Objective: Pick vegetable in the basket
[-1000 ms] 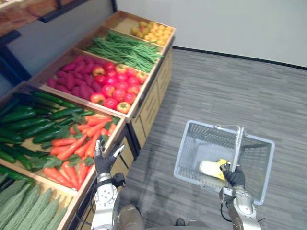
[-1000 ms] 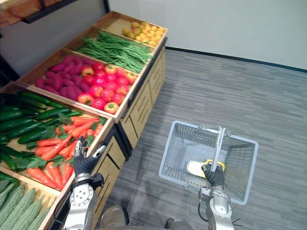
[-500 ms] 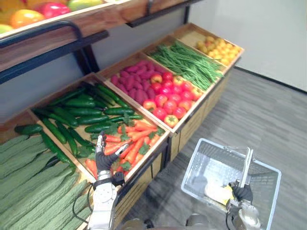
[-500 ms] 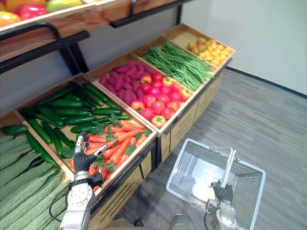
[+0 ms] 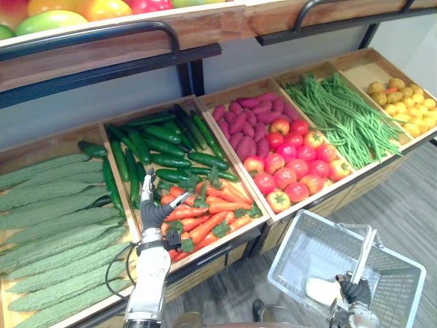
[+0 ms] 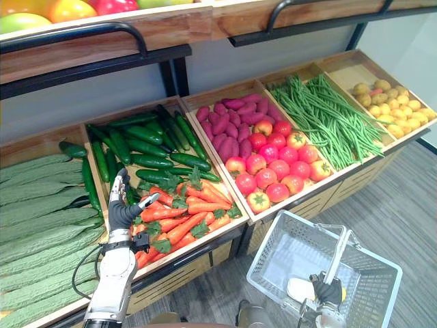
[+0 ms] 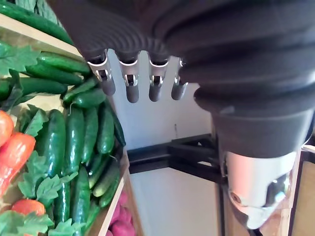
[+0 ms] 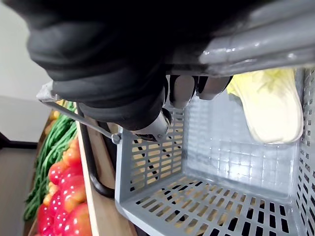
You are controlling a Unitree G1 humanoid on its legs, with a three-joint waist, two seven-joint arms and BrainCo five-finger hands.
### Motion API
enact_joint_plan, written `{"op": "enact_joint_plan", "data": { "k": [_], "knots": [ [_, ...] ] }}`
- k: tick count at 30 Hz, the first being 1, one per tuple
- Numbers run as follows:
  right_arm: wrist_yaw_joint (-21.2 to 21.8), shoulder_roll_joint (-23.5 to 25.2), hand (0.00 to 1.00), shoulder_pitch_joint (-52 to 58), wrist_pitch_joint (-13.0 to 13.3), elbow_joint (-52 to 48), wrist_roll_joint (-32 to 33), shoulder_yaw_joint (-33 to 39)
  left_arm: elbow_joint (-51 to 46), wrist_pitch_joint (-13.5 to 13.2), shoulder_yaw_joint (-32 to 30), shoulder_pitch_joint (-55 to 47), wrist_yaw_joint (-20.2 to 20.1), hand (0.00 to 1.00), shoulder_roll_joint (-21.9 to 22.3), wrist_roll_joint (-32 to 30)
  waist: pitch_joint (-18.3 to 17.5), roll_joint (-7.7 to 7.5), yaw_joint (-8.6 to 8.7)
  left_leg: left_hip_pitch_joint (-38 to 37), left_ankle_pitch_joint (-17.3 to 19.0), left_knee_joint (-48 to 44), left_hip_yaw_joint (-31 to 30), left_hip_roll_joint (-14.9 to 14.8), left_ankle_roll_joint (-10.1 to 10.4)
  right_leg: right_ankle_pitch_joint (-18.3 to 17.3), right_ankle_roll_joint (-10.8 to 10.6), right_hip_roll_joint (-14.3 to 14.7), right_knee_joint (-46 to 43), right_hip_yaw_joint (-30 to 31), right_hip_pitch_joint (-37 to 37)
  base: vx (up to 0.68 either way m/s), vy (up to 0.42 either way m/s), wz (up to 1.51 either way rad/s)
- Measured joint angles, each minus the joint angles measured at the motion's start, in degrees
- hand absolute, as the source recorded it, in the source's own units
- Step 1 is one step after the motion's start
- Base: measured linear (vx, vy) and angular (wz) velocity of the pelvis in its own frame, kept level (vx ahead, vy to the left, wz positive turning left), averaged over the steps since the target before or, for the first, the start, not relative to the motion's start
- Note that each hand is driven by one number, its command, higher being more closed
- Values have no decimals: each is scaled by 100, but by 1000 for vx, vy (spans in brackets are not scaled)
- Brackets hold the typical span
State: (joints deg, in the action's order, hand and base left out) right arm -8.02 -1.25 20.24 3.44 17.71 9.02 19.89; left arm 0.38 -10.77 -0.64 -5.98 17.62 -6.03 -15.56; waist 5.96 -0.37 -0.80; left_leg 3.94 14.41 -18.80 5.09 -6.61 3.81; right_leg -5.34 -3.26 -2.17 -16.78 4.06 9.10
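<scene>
Above the carrots [image 5: 210, 216], left hand [image 5: 151, 212] hangs open; right hand [image 5: 356, 292] grips the basket [image 5: 299, 250] holding a cabbage [image 5: 321, 290].

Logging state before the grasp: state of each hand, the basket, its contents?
left hand: open, fingers straight, above the carrots, holding nothing.
right hand: shut on the basket handle.
basket: upright, carried by its handle.
pale leafy vegetable: lying inside the basket.

Pale leafy vegetable [image 8: 272, 109] in grey basket [image 8: 158, 173]
</scene>
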Motion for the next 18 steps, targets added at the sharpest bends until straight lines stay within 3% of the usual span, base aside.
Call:
{"op": "enact_joint_plan", "data": {
  "k": [12,18],
  "knots": [
    [219,-240,100,-20,15,3,-7,-306,942,206,259,581,-139,0,-1342,-1836,44,-65,20,44,-218,273,332,-52,44,316,0,-3,423,120,32,-20,2,-5],
    [205,-461,100,-157,45,-3,-2,-460,1492,349,407,1034,-143,0,-1612,-2030,131,-72,27,255,-253,220,461,-43,4,367,-15,-3,426,239,274,7,12,-10]
  ]
}}
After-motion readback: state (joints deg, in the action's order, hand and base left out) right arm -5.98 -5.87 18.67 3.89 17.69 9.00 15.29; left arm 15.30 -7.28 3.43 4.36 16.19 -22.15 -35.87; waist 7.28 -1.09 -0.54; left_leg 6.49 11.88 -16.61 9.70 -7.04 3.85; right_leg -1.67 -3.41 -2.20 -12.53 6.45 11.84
